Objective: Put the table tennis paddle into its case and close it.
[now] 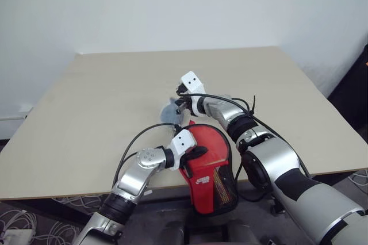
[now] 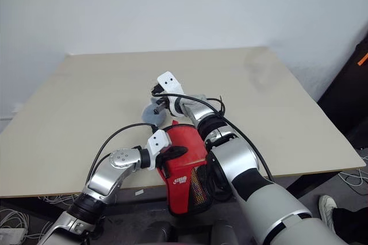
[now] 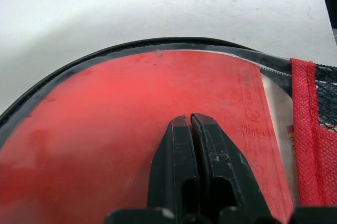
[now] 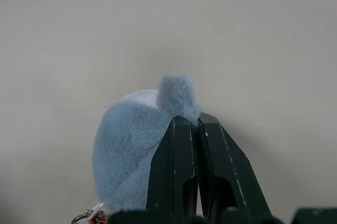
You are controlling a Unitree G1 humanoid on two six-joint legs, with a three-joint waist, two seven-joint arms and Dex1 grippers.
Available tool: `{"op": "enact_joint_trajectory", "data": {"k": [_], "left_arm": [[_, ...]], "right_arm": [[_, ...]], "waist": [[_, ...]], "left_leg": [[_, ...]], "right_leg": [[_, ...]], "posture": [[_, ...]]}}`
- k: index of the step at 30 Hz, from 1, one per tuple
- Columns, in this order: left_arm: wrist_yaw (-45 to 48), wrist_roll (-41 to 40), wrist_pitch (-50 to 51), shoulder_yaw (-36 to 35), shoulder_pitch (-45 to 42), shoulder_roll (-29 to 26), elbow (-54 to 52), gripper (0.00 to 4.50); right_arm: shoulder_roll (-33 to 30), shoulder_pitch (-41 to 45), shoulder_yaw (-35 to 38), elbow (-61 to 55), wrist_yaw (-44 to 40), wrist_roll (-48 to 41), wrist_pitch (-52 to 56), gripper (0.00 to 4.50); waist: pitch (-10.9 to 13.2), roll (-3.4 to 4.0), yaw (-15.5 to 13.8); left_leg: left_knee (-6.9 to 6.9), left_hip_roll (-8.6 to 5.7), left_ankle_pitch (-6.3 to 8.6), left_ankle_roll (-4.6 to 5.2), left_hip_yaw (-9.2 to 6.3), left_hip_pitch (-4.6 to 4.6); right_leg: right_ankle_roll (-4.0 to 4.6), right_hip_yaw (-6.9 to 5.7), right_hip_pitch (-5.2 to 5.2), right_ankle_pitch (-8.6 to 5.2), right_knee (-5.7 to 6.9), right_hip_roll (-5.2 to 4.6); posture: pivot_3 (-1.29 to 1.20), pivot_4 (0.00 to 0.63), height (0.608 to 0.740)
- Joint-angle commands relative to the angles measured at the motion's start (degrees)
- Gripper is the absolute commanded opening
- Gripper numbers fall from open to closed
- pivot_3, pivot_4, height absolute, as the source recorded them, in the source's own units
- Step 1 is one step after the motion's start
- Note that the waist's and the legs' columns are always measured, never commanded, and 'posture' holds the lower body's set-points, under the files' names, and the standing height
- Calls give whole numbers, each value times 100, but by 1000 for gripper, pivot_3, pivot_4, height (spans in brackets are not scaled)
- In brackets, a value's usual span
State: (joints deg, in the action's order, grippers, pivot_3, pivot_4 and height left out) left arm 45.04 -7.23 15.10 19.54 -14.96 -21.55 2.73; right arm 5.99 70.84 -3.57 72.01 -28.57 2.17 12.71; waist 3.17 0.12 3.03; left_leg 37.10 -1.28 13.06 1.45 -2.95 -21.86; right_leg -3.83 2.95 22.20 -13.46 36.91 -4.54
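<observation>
The pale beige table top [image 1: 103, 101] lies bare across the upper and left parts of the head view, and along its right side too, giving open passage there. The obstacles crowd the lower middle: the red fabric paddle-shaped case [image 1: 210, 167] with black edging overhangs the near edge, the left gripper [image 1: 195, 153] pressed closed on it. Just above it a small grey-blue fluffy plush charm [image 1: 171, 111] sits at the right gripper [image 1: 181, 106], whose arm and black cables [image 1: 230, 100] bar the lower right.
</observation>
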Motion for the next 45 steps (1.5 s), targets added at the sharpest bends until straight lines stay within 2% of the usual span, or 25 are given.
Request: {"op": "enact_joint_trajectory", "data": {"k": [1, 9, 15, 21, 26, 36, 45], "left_arm": [[-14, 253, 243, 160, 97, -51, 303, 0], [-3, 251, 271, 179, 117, -56, 275, 0], [-2, 259, 270, 219, 139, -47, 266, 0], [-19, 247, 260, 217, 145, -24, 282, 0], [-118, 240, 135, 99, 89, 46, 481, 0], [-151, 293, -101, 39, -37, 134, 926, 0], [-164, 283, -141, 17, -119, 172, 1087, 0]], "right_arm": [[-123, 271, -28, -15, 691, 221, -171, 40], [-476, 317, -128, 122, 1400, 516, -254, 40], [-831, 340, -259, 3, 1186, 652, -232, 40], [-1329, 122, -531, -548, 505, 802, -158, 40], [-1883, -376, -697, -1508, -22, 874, 94, 40], [-3022, -2040, -830, -4670, -1157, 798, 1224, 40], [-3773, -2819, -721, -6509, -1788, 561, 2108, 40]], "waist": [[-1, 1, 0], [-1, 2, 0], [-1, 3, 1], [-1, 5, 0], [-1, 5, -21], [-16, 34, -42], [-18, 37, -77]], "left_leg": [[-1, 0, 0, 0, 0, 0], [-3, -1, -3, -1, -2, 1], [-4, -2, -3, 0, 0, 2], [-3, -4, -4, 2, -1, 2], [-2, -8, -6, 5, -6, 2], [5, -17, -8, 9, -38, 5], [9, -26, -8, 9, -55, 14]], "right_leg": [[0, 0, 0, 0, 0, 0], [2, 0, -2, 0, -1, 1], [2, 2, -5, 0, -2, 1], [1, 1, -13, -1, -3, 0], [0, -5, -24, -1, -9, -5], [-19, -34, -51, -13, -19, -15], [-31, -59, -73, -24, -25, -29]], "posture": [[0, 0, 740], [0, 0, 740], [0, 0, 740], [0, 0, 740], [0, 0, 740], [0, 0, 740], [0, 0, 740]]}}
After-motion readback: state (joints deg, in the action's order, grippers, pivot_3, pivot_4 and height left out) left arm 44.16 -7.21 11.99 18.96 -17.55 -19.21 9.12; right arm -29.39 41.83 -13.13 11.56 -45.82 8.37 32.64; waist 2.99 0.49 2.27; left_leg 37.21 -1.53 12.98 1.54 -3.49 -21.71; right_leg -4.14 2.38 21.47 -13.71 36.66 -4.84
